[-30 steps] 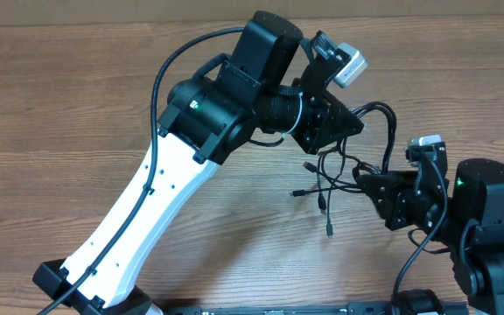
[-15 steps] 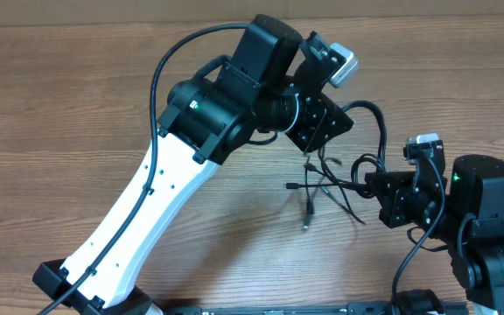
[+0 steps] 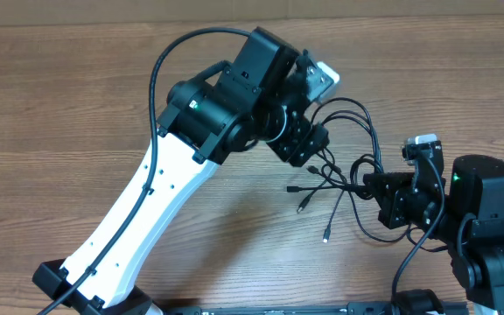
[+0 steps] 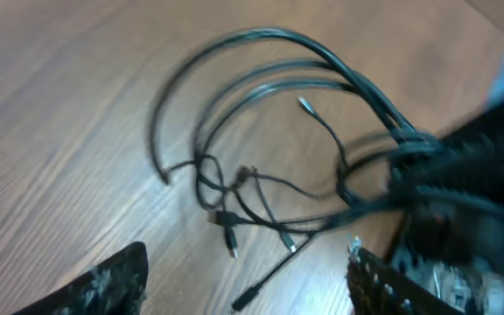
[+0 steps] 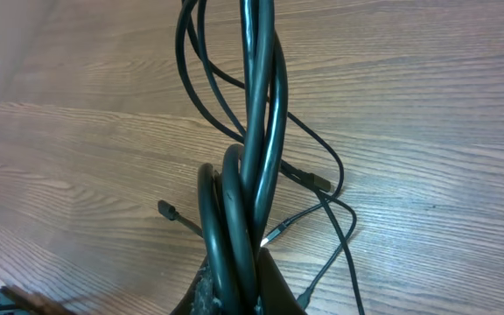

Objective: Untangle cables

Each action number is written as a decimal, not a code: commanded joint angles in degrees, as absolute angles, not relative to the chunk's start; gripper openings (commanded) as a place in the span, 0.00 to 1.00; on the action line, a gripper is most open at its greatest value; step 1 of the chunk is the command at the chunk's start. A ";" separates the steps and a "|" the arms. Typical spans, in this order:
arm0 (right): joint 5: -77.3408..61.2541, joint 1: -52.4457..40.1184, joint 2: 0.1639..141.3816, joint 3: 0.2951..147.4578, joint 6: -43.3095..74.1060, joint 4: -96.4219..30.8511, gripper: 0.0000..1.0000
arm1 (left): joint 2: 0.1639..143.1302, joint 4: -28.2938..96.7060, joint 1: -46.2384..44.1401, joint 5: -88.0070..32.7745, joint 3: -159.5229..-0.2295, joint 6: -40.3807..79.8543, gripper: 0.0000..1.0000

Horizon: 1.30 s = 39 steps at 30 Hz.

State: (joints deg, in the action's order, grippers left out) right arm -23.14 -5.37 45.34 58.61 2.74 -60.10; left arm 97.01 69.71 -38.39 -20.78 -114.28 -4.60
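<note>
The cables (image 3: 332,172) are thin black cords with small plug tips, tangled above the wooden table between the two arms. My left gripper (image 3: 313,149) hangs just left of the tangle, open and holding nothing. In the left wrist view its fingers (image 4: 116,284) frame the bottom corners, and the cables (image 4: 374,98) loop over the wood beyond them. My right gripper (image 3: 367,185) is shut on a bundle of the cables (image 5: 256,114) that rises straight out of its fingers (image 5: 274,284). Loose plug ends dangle above the wood around that bundle.
The left arm's white link (image 3: 138,219) slants across the lower left of the table. Thick black robot wiring (image 3: 178,52) arcs above it. The right arm's base (image 3: 484,227) fills the lower right corner. Bare wood lies to the left and along the far side.
My left gripper has opened and let go of the cables, drawing back to the left. The freed loops and plug ends hang from the right gripper above the table. The right gripper has closed fully on its bundle.
</note>
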 commanded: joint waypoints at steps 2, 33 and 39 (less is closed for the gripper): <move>-26.09 -5.52 45.12 59.31 2.52 -60.16 0.04 | 95.88 72.73 -38.28 -32.36 -115.24 -17.69 0.72; -34.87 -5.52 45.12 59.33 2.92 -60.10 0.04 | 95.88 83.55 -38.26 -38.39 -115.24 -38.85 0.73; -36.84 -5.52 45.12 59.33 2.92 -58.96 0.04 | 95.88 83.37 -38.28 -39.44 -115.24 -41.85 0.69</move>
